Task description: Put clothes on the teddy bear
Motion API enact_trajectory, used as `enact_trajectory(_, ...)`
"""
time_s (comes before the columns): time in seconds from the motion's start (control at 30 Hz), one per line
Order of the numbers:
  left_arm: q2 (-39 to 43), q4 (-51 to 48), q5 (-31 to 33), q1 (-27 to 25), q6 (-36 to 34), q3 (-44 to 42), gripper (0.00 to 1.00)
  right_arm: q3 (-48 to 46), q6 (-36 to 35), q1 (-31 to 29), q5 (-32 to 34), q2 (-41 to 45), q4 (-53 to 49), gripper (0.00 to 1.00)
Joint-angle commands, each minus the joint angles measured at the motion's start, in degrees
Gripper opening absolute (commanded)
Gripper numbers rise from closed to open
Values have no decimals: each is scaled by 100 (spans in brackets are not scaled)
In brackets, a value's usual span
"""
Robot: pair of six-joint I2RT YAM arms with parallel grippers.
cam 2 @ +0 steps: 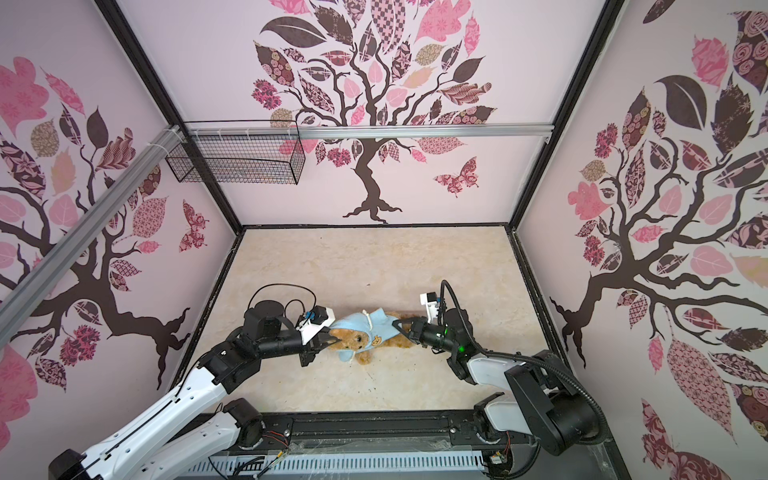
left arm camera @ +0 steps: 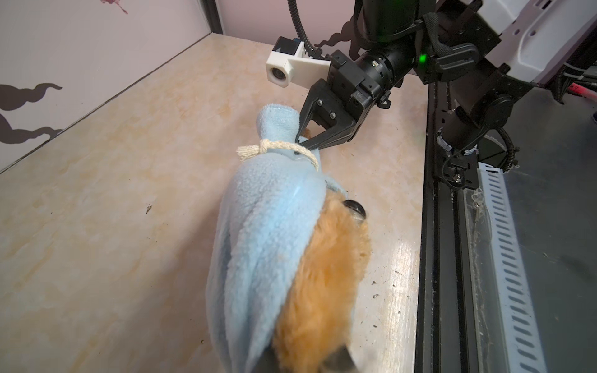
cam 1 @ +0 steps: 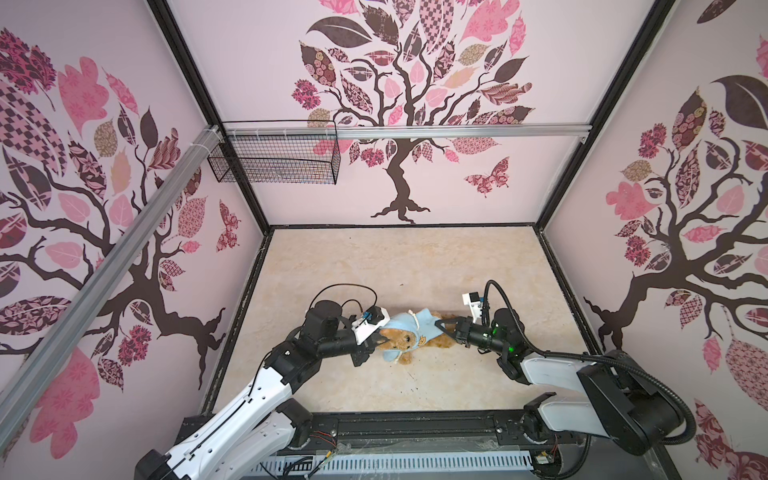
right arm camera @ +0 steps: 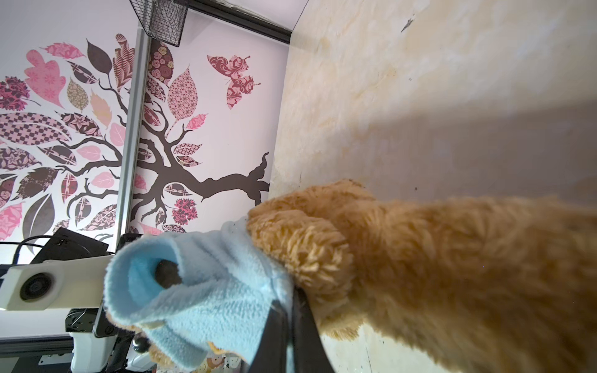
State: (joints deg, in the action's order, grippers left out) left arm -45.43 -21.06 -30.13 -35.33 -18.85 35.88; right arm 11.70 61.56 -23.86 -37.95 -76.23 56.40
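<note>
The teddy bear (cam 1: pixel 401 341) (cam 2: pixel 353 341) lies near the middle of the table, head toward the left arm. A light-blue hooded shirt (cam 1: pixel 420 324) (cam 2: pixel 376 322) covers its head and upper body; its brown legs (cam 1: pixel 442 340) stick out bare. My left gripper (cam 1: pixel 380 341) (cam 2: pixel 330 341) is shut on the bear's head at the hood's edge; the left wrist view shows fur (left arm camera: pixel 323 274) and shirt (left arm camera: pixel 265 226) running into the jaws. My right gripper (cam 1: pixel 440 326) (cam 2: pixel 401 326) (left arm camera: pixel 303 145) (right arm camera: pixel 290 329) is shut on the shirt's hem (right arm camera: pixel 210 290) beside the bear's body (right arm camera: pixel 420 258).
A black wire basket (cam 1: pixel 274 158) hangs on the back wall at the left, under an aluminium rail (cam 1: pixel 457 132). The black base rail (cam 1: pixel 415 428) runs along the table's front edge. Patterned walls close in three sides. A cream cord (left arm camera: pixel 258 150) hangs from the hood.
</note>
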Motion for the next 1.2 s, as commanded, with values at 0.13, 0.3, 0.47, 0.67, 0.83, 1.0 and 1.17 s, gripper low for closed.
enact_trajectory(0.13, 742, 491, 7, 35, -299, -81, 0, 64, -956, 444, 472, -321, -469, 5)
enact_trajectory(0.3, 428, 97, 371, 31, -1056, 165, 0, 501, -2282, 316, 130, 1131, -1929, 23)
enact_trajectory(0.47, 333, 19, 315, 1, -1848, 226, 0, 1158, -3764, -355, 893, 2636, -3439, 42)
enact_trajectory(0.67, 367, -100, 627, -192, -2564, 266, 0, 2330, -4537, -1042, 469, 2178, -4078, 57)
enact_trajectory(0.83, 236, -278, 932, -470, -2876, 384, 0, 3425, -5359, -1922, 316, 1006, -4765, 68)
enact_trajectory(1.0, 162, -317, 921, -510, -2861, 438, 0, 3952, -5642, -2394, 316, 49, -5239, 63)
enact_trajectory(1.17, 198, -403, 877, -527, -2898, 412, 0, 3942, -5079, -2334, 1233, -195, -5237, 14)
